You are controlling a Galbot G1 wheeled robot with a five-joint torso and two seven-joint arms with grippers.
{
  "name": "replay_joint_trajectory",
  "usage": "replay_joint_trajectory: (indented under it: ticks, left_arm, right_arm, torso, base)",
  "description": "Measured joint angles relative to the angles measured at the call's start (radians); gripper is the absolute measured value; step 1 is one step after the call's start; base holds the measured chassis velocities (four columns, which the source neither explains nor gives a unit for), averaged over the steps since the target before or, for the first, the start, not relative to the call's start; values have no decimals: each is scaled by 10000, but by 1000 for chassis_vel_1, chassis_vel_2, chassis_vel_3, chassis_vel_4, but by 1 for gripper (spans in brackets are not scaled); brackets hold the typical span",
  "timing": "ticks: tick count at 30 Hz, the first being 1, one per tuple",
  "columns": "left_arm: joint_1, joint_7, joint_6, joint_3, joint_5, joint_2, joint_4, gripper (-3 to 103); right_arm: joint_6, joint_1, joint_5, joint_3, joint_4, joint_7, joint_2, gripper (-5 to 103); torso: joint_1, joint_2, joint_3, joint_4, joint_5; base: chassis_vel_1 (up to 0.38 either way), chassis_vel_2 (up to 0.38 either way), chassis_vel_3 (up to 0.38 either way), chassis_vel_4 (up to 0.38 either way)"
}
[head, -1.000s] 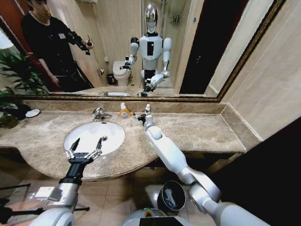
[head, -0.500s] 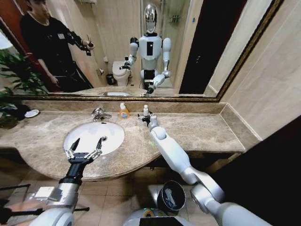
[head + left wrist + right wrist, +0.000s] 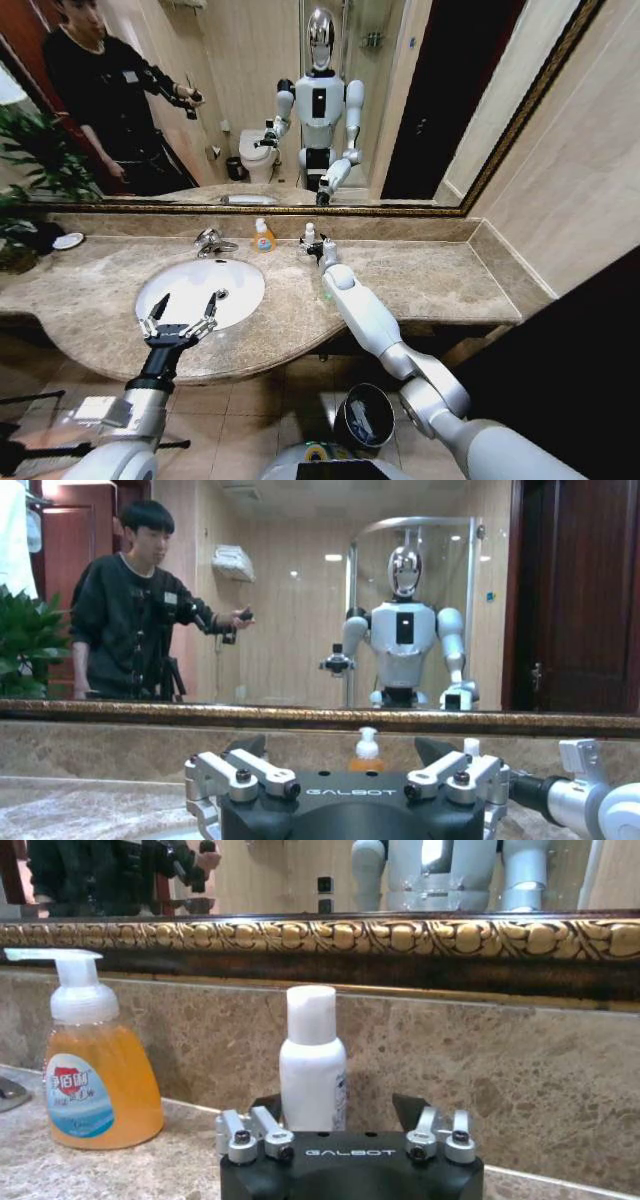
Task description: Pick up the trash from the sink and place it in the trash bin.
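Note:
A tiny white bottle [image 3: 309,234] of the trash stands upright on the marble counter against the back wall, right of the sink [image 3: 195,280]. My right gripper [image 3: 313,248] is open around it. In the right wrist view the bottle [image 3: 313,1057] sits between the fingers of the right gripper [image 3: 335,1104], closer to one of them. My left gripper [image 3: 192,298] hovers open and empty over the front of the white basin. The left wrist view shows the left gripper [image 3: 340,744] spread wide. The round black trash bin [image 3: 363,415] stands on the floor under the counter's front edge.
An orange soap bottle [image 3: 263,236] with a white pump stands just left of the white bottle, beside the chrome faucet [image 3: 212,241]. A mirror runs along the back wall. A plant [image 3: 25,200] fills the far left counter. The counter to the right is bare marble [image 3: 440,280].
My right arm has slid its gripper right and toward the back wall, bringing its fingers around the small white bottle. The left arm has stayed still.

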Motion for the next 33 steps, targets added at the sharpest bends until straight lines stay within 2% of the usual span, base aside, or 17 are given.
replay_joint_trajectory:
  ticks: [1, 4, 6, 7, 8, 14, 17, 18, 20, 23, 25, 27, 28, 30, 31, 32, 33]
  left_arm:
    - [0, 0, 0, 0, 0, 0, 0, 100]
    - [0, 0, 0, 0, 0, 0, 0, 100]
    - [0, 0, 0, 0, 0, 0, 0, 100]
    - [0, 0, 0, 0, 0, 0, 0, 100]
    - [0, 0, 0, 0, 0, 0, 0, 100]
    - [0, 1, 0, 0, 0, 0, 0, 100]
    - [0, -1, 0, 0, 0, 0, 0, 100]
    - [0, -1, 0, 0, 0, 0, 0, 100]
    - [0, 0, 0, 0, 0, 0, 0, 100]
    - [0, -1, 0, 0, 0, 0, 0, 100]
    - [-1, -3, 0, 0, 0, -2, 0, 100]
    - [0, 6, 0, 0, 0, 0, 0, 100]
    - [-1, -2, 0, 0, 0, 0, 0, 100]
    - [0, 5, 0, 0, 0, -1, -1, 100]
    - [0, 0, 0, -1, 0, 0, 0, 100]
    - [0, 0, 0, -1, 0, 0, 0, 100]
    - [0, 4, 0, 1, 0, 0, -1, 100]
  right_arm:
    - [0, 0, 0, 0, 0, 0, 0, 74]
    - [-12, -37, 53, -14, 98, 2, -34, 61]
    - [-20, -57, 62, -17, 140, 6, -40, 61]
    - [-79, -107, 70, -29, 276, 7, -72, 54]
    - [-123, -145, 91, -36, 366, -33, -109, 54]
    - [-280, -512, 557, -101, 1302, -653, -613, 38]
    - [-515, -1196, 1529, 78, 3014, -1125, -1613, 27]
    - [-515, -1196, 1529, 78, 3014, -1125, -1613, 27]
    - [-613, -1827, 1943, 443, 4272, -1793, -2690, 21]
    - [-682, -2230, 2194, 788, 4957, -2029, -3212, 21]
    - [-1010, -3337, 2822, 1760, 6254, -2514, -4147, 14]
    - [-1070, -3739, 3007, 2116, 6560, -2740, -4452, 14]
    - [-1093, -4523, 3479, 2829, 7034, -3106, -5083, 14]
    - [-1109, -4824, 3707, 3121, 7224, -3206, -5286, 14]
    - [-1271, -5721, 4589, 4218, 7743, -3805, -5825, 14]
    - [-1271, -5721, 4589, 4218, 7743, -3805, -5825, 14]
    - [-1398, -6187, 5093, 4896, 7902, -4575, -6064, 14]
  torso:
    - [0, 0, 0, 0, 0]
    - [0, 0, 0, 0, 0]
    - [0, 0, 0, 0, 1]
    - [0, 0, 0, 0, 0]
    - [0, 0, 0, 1, 0]
    - [0, 0, 0, 1, 1]
    - [0, 0, -1, 3, 1]
    - [0, 0, -1, 3, 1]
    - [0, 0, -1, -1, 0]
    - [0, 0, -1, 1, 3]
    - [0, 0, -2, 1, 4]
    - [0, 0, -2, 1, 6]
    - [-1, 1, -2, -3, 4]
    - [0, 0, -2, 0, 9]
    - [-1, 1, -2, -1, 9]
    - [-1, 1, -2, -1, 9]
    - [-1, 1, -3, -3, 2]
  base:
    - [0, 0, 0, 0]
    - [0, 0, 0, 0]
    - [0, 0, 0, 0]
    - [0, 0, 0, 0]
    - [0, 0, 0, 0]
    - [0, 0, 0, 0]
    - [0, 0, 0, 0]
    - [0, 0, 0, 0]
    - [0, 0, 0, 0]
    - [0, 0, 0, 0]
    - [0, 0, 0, 0]
    - [0, 0, 0, 0]
    - [0, 0, 0, 0]
    - [0, 0, 0, 0]
    - [0, 0, 0, 0]
    - [0, 0, 0, 0]
    - [0, 0, 0, 0]
